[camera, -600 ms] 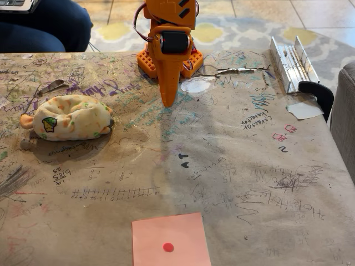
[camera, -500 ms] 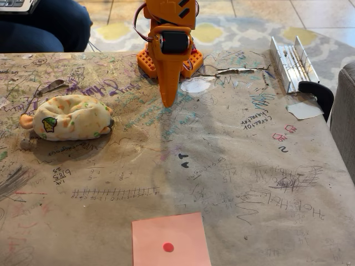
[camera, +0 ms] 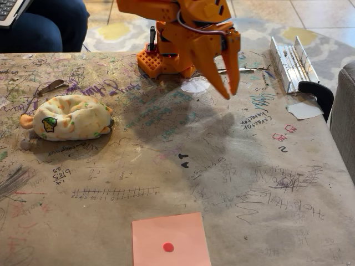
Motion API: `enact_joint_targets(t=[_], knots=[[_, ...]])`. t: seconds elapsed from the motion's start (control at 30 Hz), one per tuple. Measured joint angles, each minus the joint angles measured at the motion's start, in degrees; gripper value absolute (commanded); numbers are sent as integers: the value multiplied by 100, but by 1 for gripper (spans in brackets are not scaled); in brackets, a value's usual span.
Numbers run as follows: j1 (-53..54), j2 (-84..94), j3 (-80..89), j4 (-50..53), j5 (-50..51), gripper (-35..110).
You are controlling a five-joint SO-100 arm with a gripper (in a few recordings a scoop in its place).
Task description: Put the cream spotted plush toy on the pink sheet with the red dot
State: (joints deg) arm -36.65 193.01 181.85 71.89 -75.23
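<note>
The cream spotted plush toy (camera: 67, 117) lies on the table at the left, with green and orange spots and an orange nub at its left end. The pink sheet with the red dot (camera: 170, 239) lies flat at the front edge, centre. My orange gripper (camera: 228, 93) hangs above the back of the table, right of centre, far from the toy. Its two pointed fingers are a little apart with nothing between them.
The scribbled brown paper table top (camera: 233, 177) is bare across the middle. A metal rail piece (camera: 293, 62) and a black handle (camera: 317, 95) sit at the back right, a white scrap (camera: 304, 110) beside them. A person's legs (camera: 39, 25) show behind the table, upper left.
The arm has swung up and to the right, from pointing straight down near its base. Its fingers, shut before, now stand apart. The toy and the sheet have not moved.
</note>
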Motion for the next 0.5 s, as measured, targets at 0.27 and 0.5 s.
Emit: enact_joint_targets(t=[0.27,0.5], knots=[[2637,0,0,-466,817,10],[3938,0,-26,-1292,3639,7]])
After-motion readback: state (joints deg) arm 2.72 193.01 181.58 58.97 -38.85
